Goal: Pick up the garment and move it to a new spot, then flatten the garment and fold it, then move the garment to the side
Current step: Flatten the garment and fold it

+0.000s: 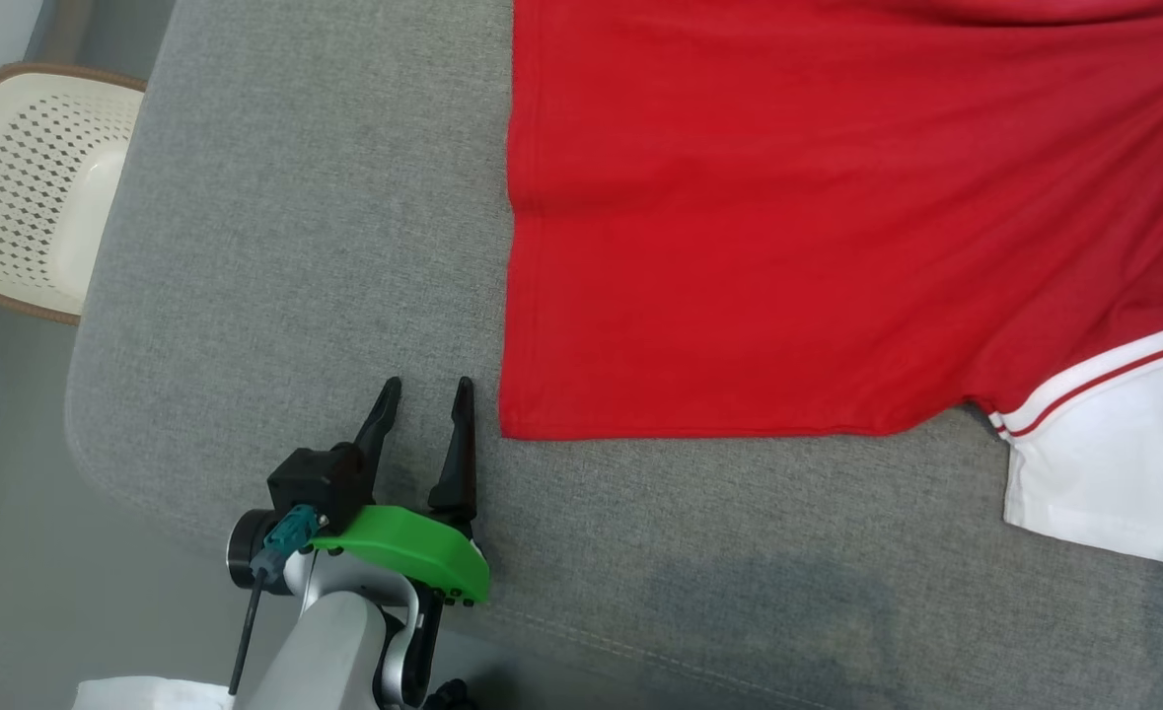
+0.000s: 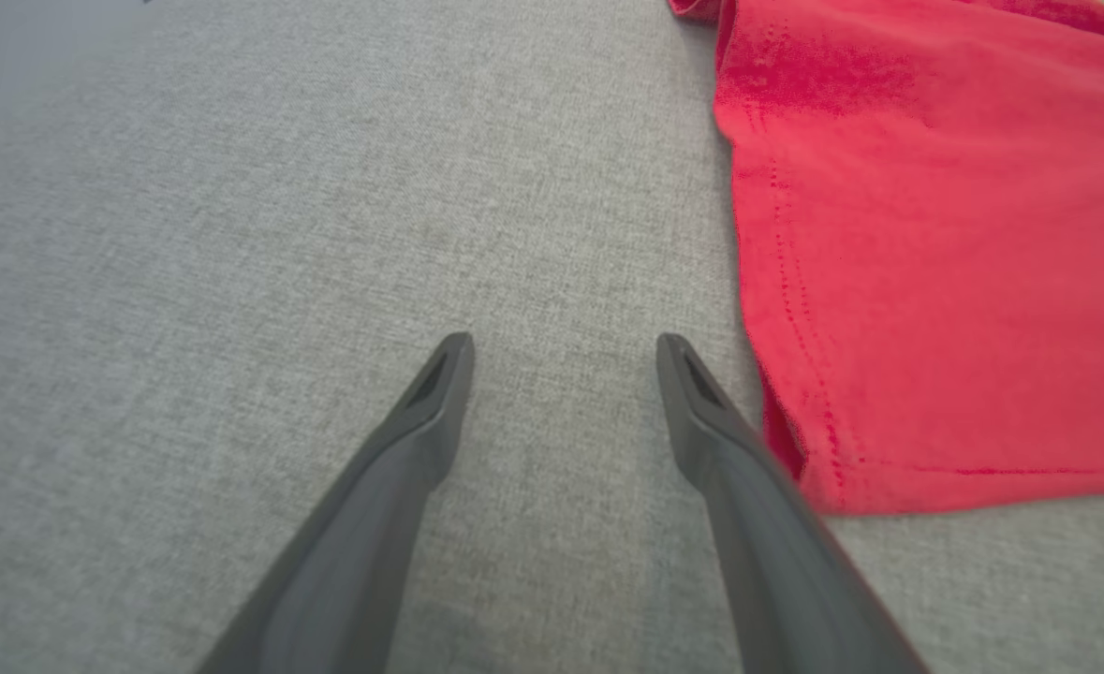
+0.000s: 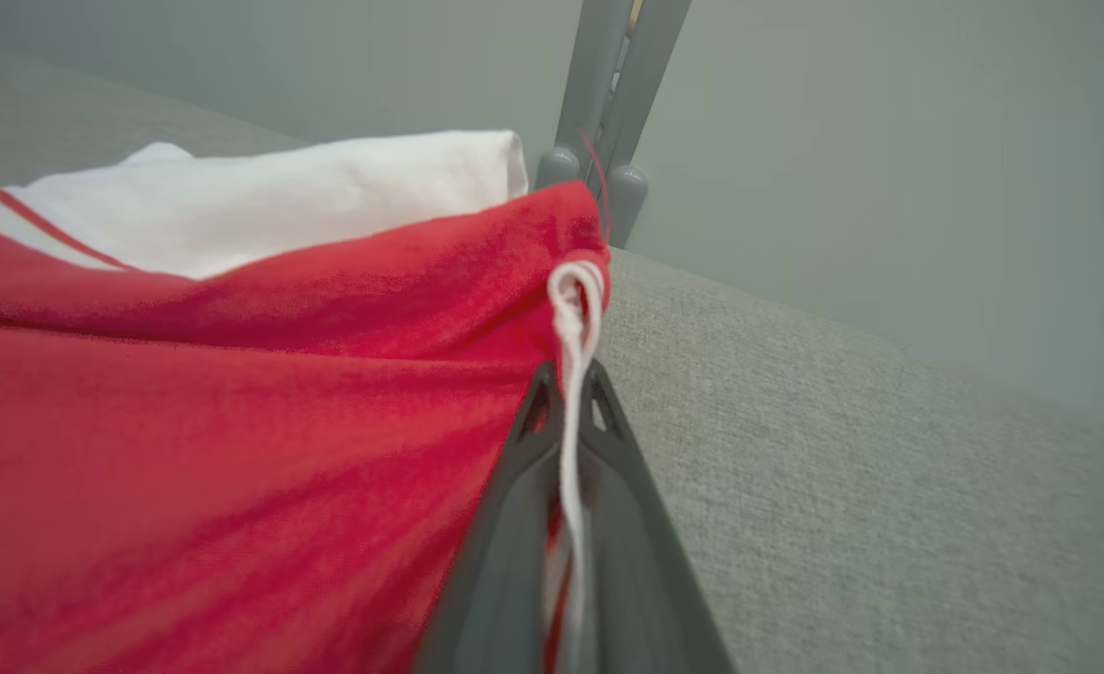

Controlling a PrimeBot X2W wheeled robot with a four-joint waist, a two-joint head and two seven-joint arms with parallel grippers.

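With right gripper [image 3: 566, 382] pinching shirt [image 3: 233, 449] edge, slide spread left gripper [image 1: 427, 387] onto hem corner near cushion [image 1: 295, 247] front edge, then clamp.

One red-and-white garment [image 1: 739, 217], one grey bench [image 1: 295, 247], one white perforated basket [image 1: 38, 187] at the frame's upper left, and two grippers: the left gripper [image 1: 428, 385] and the right gripper [image 3: 570, 379].

Head view cuts the garment [image 1: 788, 227] off at top and right, so I can't see its far end. In my right wrist view the right gripper [image 3: 570, 386] blurs close up, as does the grey post [image 3: 608, 94] past the cushion's [image 3: 842, 449] edge.
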